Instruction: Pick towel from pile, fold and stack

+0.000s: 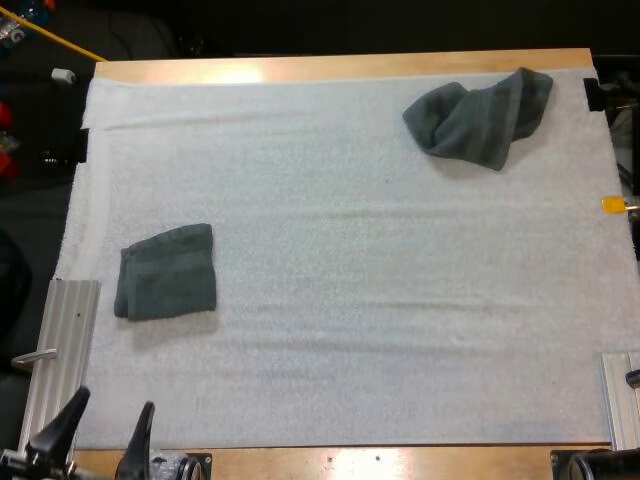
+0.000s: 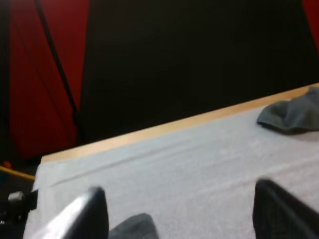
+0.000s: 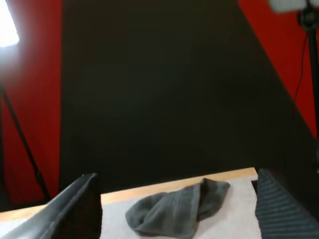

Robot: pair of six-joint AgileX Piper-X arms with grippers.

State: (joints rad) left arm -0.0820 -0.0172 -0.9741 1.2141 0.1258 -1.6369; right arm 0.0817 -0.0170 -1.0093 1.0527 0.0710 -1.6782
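Inspection from the high view: a crumpled towel (image 1: 480, 115) lies at the far right of the white mat (image 1: 350, 330), one end reaching the mat's far edge. A folded towel (image 1: 166, 272) rests well apart from it at the near left. The left gripper (image 1: 100, 432) sits at the near left edge, fingers spread and empty, short of the folded towel. Left wrist view: the same fingers stand apart over bare mat, with an edge of the folded towel just ahead between them and the crumpled towel far off near the edge of the wooden table (image 2: 164, 128). Right wrist view: the right gripper (image 3: 175, 179) is likewise released, holds nothing, and faces the crumpled towel. Judgement: the pick step has not begun, and one towel appears already folded. The next move calls for the right arm to reach forward, descend on the crumpled towel and pinch a raised fold, not the flat mat.
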